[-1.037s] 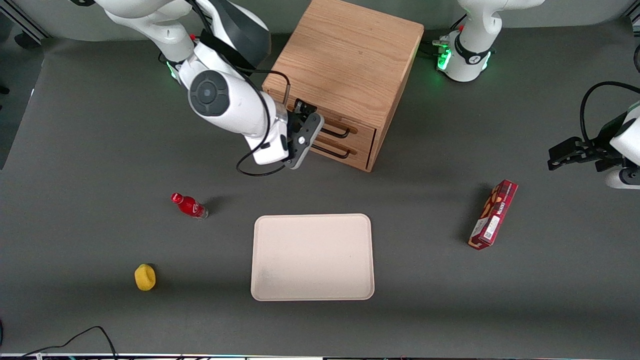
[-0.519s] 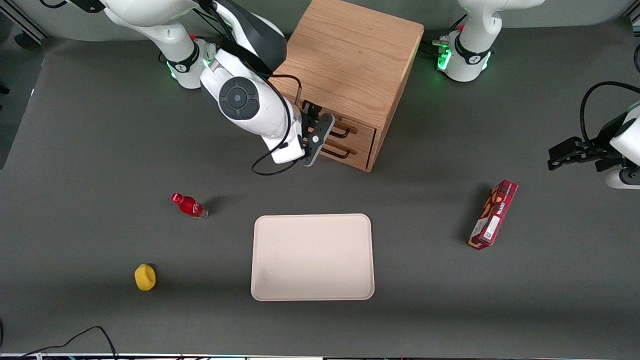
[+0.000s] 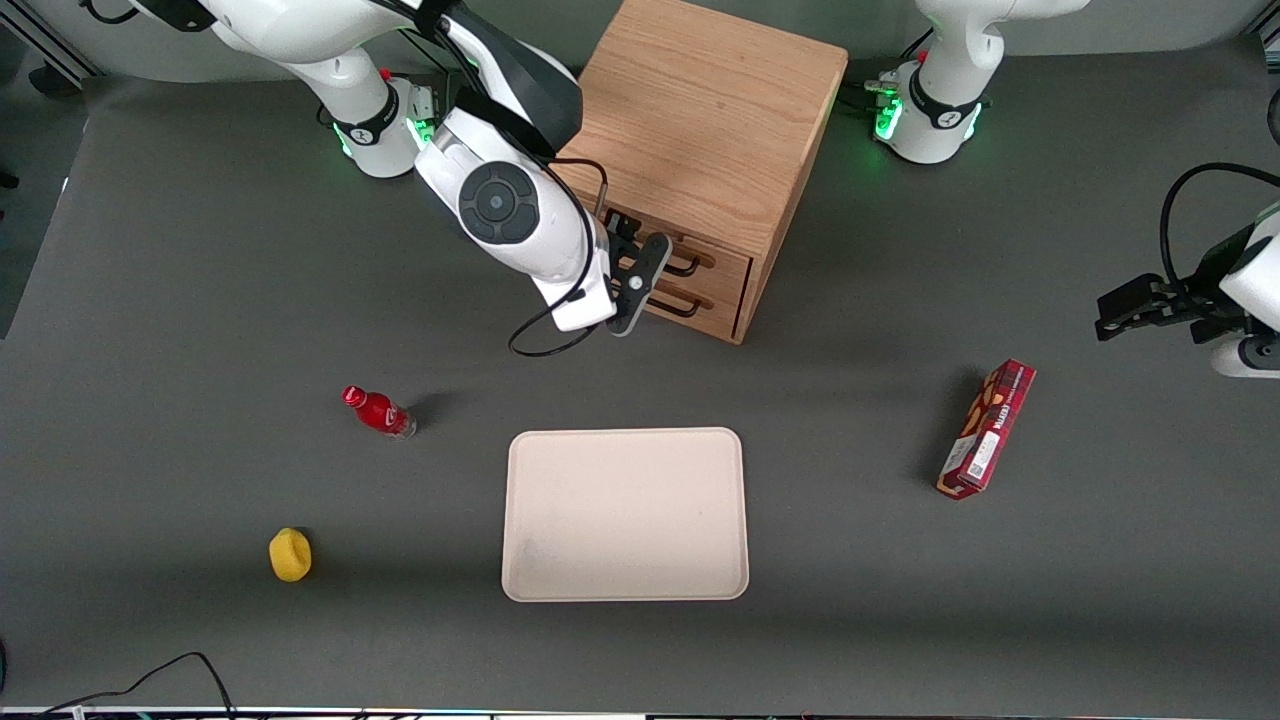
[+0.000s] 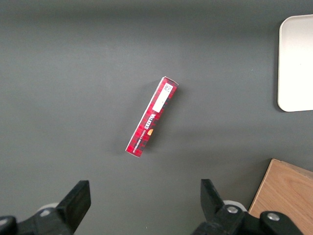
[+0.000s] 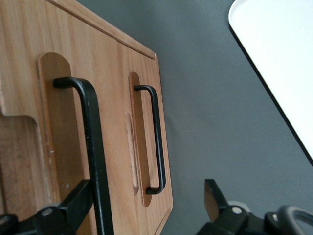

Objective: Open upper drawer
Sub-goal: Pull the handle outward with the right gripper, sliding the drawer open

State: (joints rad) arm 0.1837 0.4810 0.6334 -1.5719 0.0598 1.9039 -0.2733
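The wooden cabinet has two drawers, both shut, each with a black bar handle. The upper drawer's handle sits above the lower drawer's handle. My right gripper is open, right at the drawer fronts. In the right wrist view the gripper straddles the handles. The upper handle runs just inside one finger. The lower handle lies between the fingers, and the second finger hangs over the grey table. Nothing is gripped.
A cream tray lies nearer the front camera than the cabinet and shows in the right wrist view. A red bottle and a yellow object lie toward the working arm's end. A red box lies toward the parked arm's end.
My right gripper has moved in toward the drawer fronts, from beside the cabinet's corner to right over the handles. The drawers have not moved.
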